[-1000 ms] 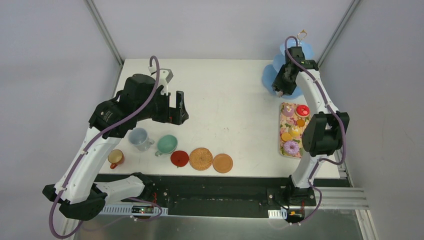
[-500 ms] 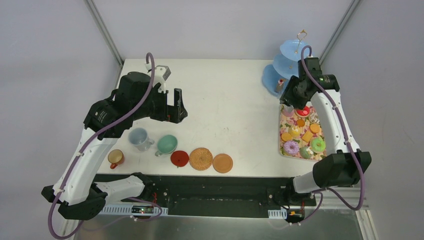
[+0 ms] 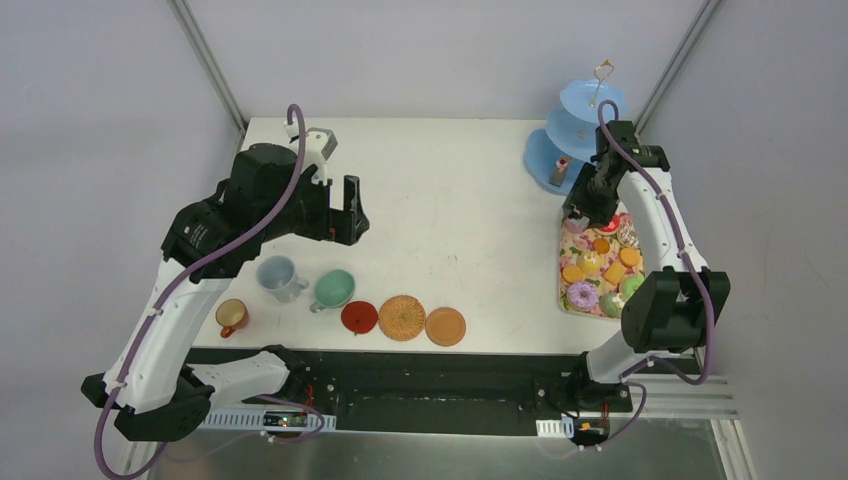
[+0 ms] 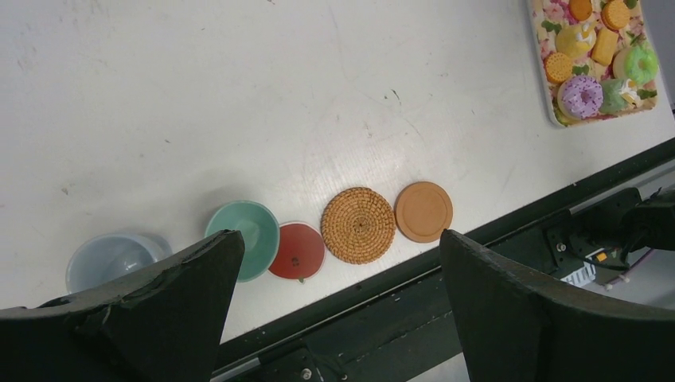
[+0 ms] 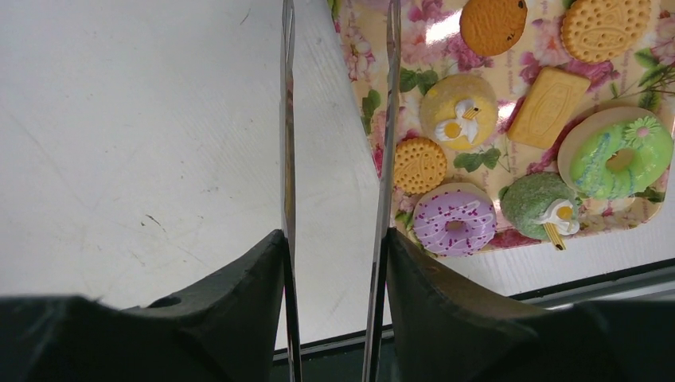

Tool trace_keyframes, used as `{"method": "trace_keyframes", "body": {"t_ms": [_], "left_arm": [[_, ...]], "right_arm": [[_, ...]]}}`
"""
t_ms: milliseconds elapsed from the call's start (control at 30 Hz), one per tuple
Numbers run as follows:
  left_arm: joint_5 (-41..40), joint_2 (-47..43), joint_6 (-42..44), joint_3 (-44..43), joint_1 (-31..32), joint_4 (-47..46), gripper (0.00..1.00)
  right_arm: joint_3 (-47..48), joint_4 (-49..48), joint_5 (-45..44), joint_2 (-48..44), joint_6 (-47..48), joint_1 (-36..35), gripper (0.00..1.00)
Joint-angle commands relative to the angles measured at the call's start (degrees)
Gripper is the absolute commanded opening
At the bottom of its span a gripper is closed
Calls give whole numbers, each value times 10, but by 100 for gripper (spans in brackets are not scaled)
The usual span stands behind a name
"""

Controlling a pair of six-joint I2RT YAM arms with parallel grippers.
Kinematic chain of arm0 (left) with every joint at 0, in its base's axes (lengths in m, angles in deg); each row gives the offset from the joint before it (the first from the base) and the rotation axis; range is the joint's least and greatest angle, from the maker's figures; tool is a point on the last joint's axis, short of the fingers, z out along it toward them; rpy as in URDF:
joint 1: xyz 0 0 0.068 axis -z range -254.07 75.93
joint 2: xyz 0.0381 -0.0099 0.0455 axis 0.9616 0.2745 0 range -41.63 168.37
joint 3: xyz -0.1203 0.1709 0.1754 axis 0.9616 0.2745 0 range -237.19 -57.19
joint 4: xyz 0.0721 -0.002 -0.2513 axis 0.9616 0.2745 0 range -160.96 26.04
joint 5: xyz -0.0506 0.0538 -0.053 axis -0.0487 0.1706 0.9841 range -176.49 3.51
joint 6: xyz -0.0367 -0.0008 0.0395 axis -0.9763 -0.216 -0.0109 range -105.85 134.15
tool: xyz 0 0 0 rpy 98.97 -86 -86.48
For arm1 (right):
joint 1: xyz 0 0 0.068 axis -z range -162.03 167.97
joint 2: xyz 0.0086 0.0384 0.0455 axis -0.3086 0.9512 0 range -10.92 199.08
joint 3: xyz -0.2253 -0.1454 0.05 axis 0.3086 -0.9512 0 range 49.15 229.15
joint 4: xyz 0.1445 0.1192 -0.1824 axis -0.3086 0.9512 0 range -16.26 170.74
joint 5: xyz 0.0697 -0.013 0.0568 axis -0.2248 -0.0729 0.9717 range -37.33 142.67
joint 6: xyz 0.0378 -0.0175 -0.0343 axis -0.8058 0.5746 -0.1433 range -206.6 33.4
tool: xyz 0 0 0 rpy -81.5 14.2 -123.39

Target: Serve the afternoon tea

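The orange cup point(image 3: 232, 317), grey-blue cup point(image 3: 278, 277) and mint cup point(image 3: 333, 289) stand near the front left. A red coaster point(image 3: 359, 316), a woven coaster point(image 3: 402, 317) and a tan coaster point(image 3: 445, 326) lie in a row to their right. My left gripper point(image 3: 350, 212) hangs open and empty above them point(image 4: 334, 310). Donuts and biscuits lie on the floral tray point(image 3: 563, 270), among them a purple donut point(image 5: 454, 223) and a green donut point(image 5: 617, 155). My right gripper point(image 5: 334, 247) is part closed on the metal tongs point(image 5: 388, 119), over the tray's far left edge. The light-blue stand point(image 3: 575, 130) holds one small piece on its lowest tier.
The stand is at the table's back right corner, just behind my right gripper point(image 3: 585, 205). The tray runs along the right edge. A black rail point(image 3: 450, 375) borders the near edge, close to the coasters. Frame posts rise at the back corners.
My right arm has pulled back from the stand's lowest tier and moved over the far end of the tray with the tongs. My left gripper has drifted slightly left.
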Motion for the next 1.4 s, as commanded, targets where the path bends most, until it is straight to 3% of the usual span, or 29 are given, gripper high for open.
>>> {"method": "trace_keyframes", "body": {"t_ms": [0, 1367], "left_arm": [[-18, -3, 17, -23, 8, 0, 99], [-16, 9, 18, -23, 9, -4, 99]], "right_arm": [[5, 6, -19, 10, 22, 9, 50], [-5, -28, -29, 72, 51, 33, 49]]}}
